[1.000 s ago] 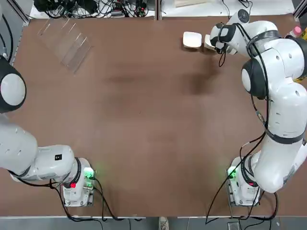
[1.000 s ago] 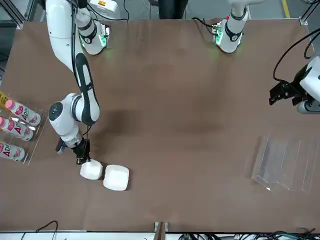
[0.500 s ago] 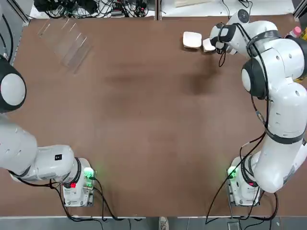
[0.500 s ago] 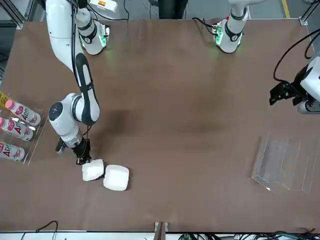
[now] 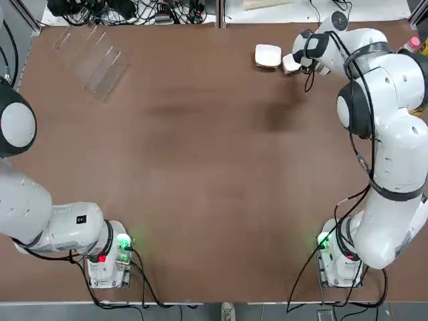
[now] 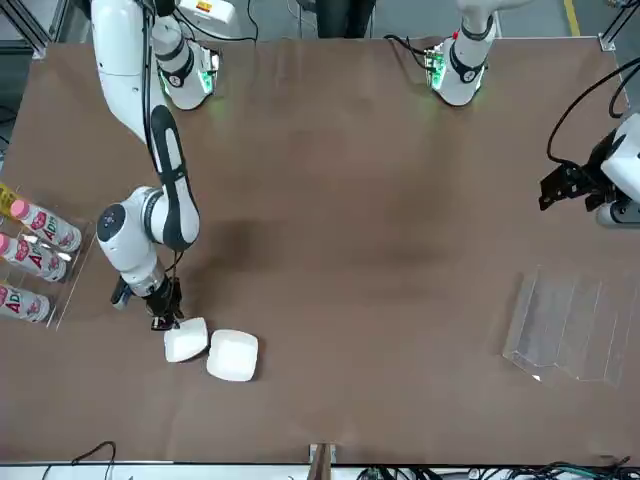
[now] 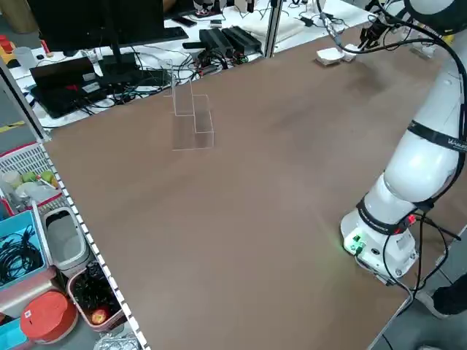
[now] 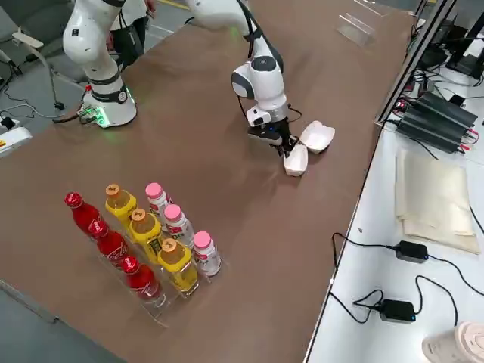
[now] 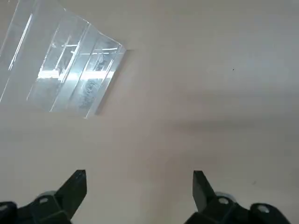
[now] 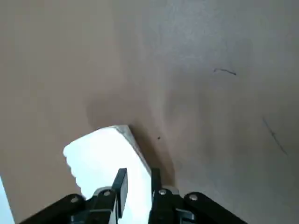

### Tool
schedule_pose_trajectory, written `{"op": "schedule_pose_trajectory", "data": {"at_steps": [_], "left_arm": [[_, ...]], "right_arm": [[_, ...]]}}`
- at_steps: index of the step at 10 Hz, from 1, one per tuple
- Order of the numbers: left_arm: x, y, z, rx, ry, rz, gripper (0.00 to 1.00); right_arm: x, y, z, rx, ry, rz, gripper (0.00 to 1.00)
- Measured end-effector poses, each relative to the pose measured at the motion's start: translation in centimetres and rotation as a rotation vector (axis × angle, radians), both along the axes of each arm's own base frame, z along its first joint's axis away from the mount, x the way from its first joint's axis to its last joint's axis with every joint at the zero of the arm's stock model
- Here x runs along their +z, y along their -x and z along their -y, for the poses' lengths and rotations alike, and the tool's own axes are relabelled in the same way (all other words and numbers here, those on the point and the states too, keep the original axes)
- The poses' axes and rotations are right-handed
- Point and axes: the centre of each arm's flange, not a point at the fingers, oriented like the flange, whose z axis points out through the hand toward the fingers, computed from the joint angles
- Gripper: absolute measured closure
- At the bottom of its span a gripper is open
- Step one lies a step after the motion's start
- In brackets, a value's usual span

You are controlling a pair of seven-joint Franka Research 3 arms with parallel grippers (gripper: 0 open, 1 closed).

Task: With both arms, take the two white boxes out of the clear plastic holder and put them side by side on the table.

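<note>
The right gripper's jaws stood a little apart over one white box; whether they touched it was unclear. The other white box lay flat just beside it on the table. The left gripper, jaws wide, hovered near the clear plastic holder, which was unfilled, faint but for glinting edges. Red-, orange- and pink-capped bottles filled another clear rack.

Beside the clear holder, whose near-invisible walls run off the left wrist view's edge, any print would be too small to read. In the top view, the left gripper is cut off, below the holder.
</note>
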Motion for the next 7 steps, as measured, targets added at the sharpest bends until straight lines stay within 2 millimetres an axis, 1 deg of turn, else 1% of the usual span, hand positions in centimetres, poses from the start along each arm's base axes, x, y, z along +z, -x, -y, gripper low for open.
{"op": "schedule_pose_trajectory", "data": {"at_steps": [2, 5, 6, 7], "left_arm": [[0.0, 0.0, 0.0, 0.000, 0.000, 0.000, 0.00], [0.0, 0.0, -0.1, -0.004, 0.000, 0.000, 0.00], [0.0, 0.0, -0.1, -0.005, 0.000, 0.000, 0.00], [0.0, 0.0, -0.1, -0.005, 0.000, 0.000, 0.00]], "right_arm": [[1.2, -0.2, -0.3, 0.012, -0.018, 0.002, 0.69], [2.6, 0.0, -0.7, 0.090, -0.048, -0.046, 0.58], [3.1, 0.2, -0.9, 0.141, -0.059, -0.071, 0.45], [3.7, 0.2, -0.9, 0.193, -0.061, -0.085, 0.30]]}}
